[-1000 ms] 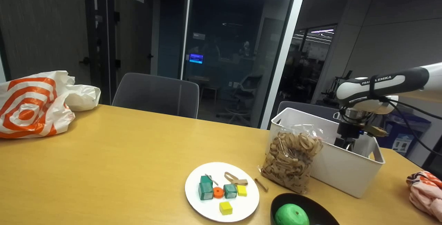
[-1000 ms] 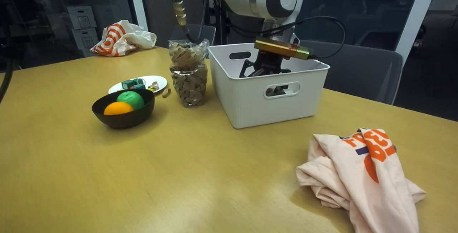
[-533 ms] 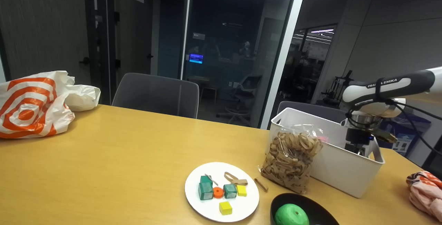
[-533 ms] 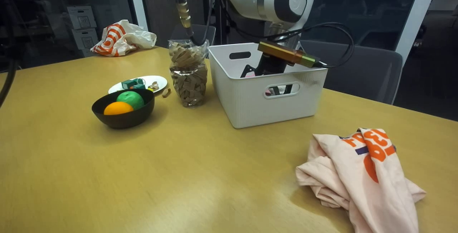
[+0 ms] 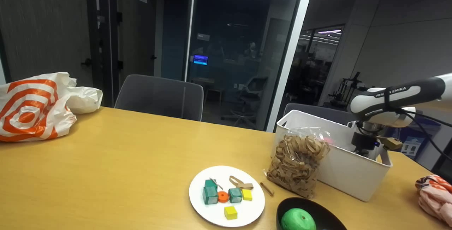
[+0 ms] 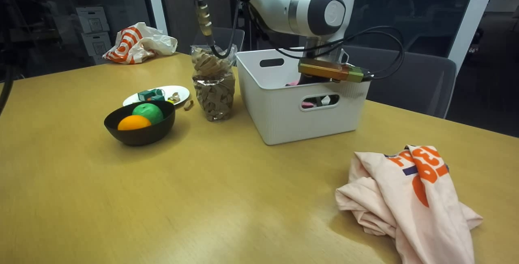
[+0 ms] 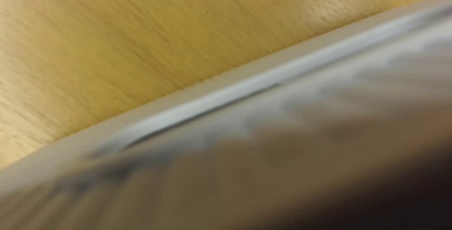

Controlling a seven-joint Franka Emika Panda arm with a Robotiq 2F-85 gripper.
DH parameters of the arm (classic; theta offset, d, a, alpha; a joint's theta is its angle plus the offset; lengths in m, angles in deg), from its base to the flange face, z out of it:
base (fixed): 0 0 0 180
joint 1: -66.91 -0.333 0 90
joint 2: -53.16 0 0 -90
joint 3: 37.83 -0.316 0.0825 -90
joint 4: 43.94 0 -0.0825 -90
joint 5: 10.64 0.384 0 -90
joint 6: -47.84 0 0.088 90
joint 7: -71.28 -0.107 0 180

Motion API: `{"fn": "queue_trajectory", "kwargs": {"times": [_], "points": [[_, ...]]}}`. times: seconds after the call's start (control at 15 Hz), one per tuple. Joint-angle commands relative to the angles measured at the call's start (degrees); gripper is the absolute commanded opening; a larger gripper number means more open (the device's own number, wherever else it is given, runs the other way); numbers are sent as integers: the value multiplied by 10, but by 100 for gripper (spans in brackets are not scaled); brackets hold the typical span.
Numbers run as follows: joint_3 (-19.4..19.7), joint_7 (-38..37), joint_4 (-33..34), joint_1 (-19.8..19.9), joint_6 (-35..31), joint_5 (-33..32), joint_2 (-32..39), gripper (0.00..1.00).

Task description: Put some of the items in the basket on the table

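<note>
in an exterior view: bag of tan pieces [image 5: 298, 166] out on table [image 5: 116, 163], in from far edge; basket [image 5: 353, 177] just beside, near far right corner, something pink [image 5: 328, 140] inside. gripper [image 5: 362, 149] in it, can't tell opening or hold. likely 1 item done, rest pending.

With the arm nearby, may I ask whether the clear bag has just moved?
No: in both exterior views, the clear bag stays put relative to the white plate.

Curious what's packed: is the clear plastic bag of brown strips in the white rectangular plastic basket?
Out: both exterior views show the bag on the tan wooden table, beside the basket.
</note>
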Motion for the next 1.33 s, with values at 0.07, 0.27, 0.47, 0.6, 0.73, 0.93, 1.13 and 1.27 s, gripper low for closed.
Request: {"fn": "queue_trajectory", "kwargs": {"times": [0.07,0.27,0.47,0.6,0.73,0.93,1.13,1.27], "points": [[-2,-8,-64,-1,-102,-12,-33,26],[2,-11,-90,-4,-172,-28,-52,6],[-6,-9,-113,4,-222,-18,-76,1],[-11,-5,-127,10,-249,-9,-96,5],[-17,2,-136,19,-265,7,-122,6],[-23,10,-142,27,-277,29,-153,6],[-22,15,-145,28,-279,45,-177,6],[-25,26,-147,32,-275,65,-192,6]]}}
